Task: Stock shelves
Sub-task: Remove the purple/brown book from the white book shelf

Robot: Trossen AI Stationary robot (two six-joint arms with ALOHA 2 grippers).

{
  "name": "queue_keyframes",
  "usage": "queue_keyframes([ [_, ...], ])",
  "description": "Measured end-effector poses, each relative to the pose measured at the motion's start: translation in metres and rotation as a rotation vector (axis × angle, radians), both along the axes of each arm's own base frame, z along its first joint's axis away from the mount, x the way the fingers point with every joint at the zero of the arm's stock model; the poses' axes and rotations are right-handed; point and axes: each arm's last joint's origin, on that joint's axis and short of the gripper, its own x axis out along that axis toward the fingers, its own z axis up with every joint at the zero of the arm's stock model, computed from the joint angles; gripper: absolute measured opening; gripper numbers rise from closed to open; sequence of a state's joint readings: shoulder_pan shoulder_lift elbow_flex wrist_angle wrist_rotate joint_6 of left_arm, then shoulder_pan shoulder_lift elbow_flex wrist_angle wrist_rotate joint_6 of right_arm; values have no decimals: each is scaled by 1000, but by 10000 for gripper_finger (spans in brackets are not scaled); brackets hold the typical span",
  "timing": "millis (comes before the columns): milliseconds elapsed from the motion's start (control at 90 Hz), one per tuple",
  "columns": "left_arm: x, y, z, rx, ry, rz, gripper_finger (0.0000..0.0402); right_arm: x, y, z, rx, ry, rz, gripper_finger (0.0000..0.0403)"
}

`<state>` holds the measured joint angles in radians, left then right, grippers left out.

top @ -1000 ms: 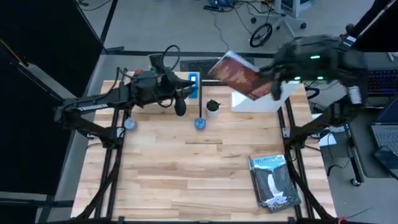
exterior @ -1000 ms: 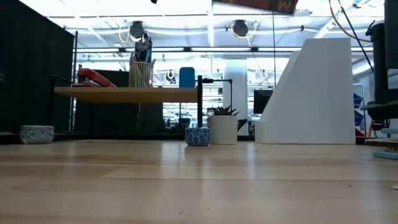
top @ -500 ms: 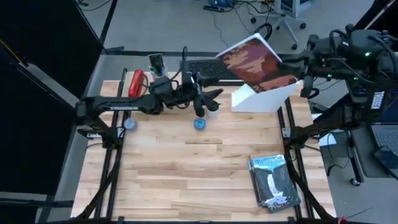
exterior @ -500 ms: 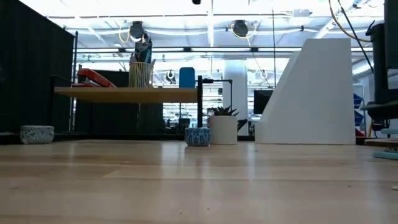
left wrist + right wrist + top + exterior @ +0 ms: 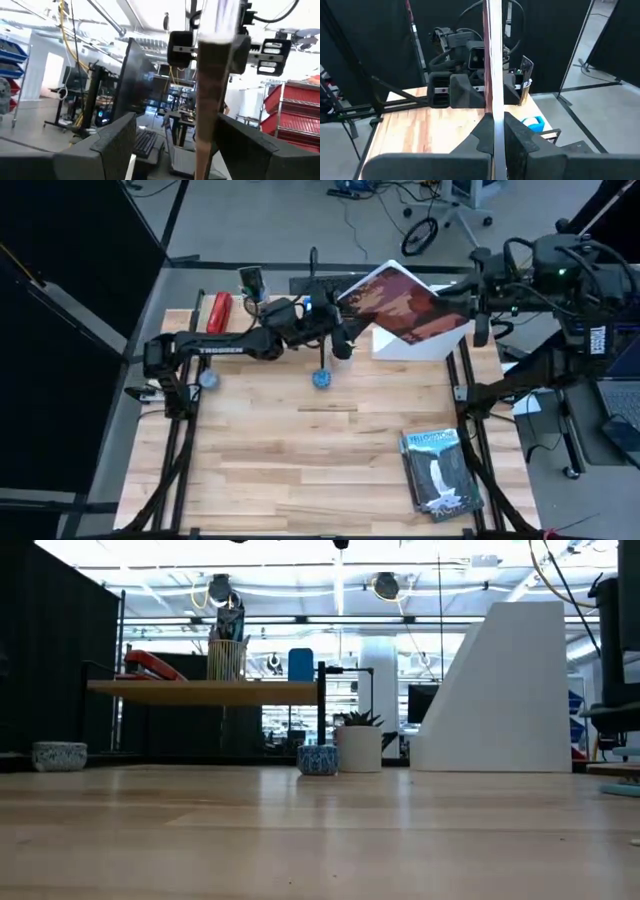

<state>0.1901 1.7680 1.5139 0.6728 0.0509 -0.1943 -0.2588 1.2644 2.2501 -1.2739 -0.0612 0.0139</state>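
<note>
The right hand (image 5: 493, 131) clamps a book (image 5: 405, 302) on edge above the white file holder (image 5: 425, 342), while the open left hand (image 5: 175, 145) straddles its far edge, apparently about to take hold of it

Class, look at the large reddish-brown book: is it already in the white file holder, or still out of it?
Out. The book is held in the air above the white file holder, gripped by the right gripper at one edge, with the left gripper at the other.

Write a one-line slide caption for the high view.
Right gripper holds a brown book above the white file holder as the left gripper meets it.
</note>
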Motion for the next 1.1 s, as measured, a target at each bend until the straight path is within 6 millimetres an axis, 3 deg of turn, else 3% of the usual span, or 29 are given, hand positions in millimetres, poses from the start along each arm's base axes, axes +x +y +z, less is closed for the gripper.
queue_keyframes([
  [156,-1,-2,7,84,-11,11,211,-1,0,0,0,-1,0,3],
  [356,-1,-5,14,159,-26,-16,43,5,-1,0,-4,0,1,4],
  [411,-1,-5,15,168,-27,-18,16,7,-2,0,-9,0,1,4],
  [644,4,-6,2,149,131,-30,5,13,-4,-8,11,82,-20,31],
  [922,9,-4,-38,127,521,-35,2,3,-5,-20,-1,227,-124,134],
  [1100,8,-8,-45,119,597,-65,1,26,-11,-36,26,398,-120,183],
])
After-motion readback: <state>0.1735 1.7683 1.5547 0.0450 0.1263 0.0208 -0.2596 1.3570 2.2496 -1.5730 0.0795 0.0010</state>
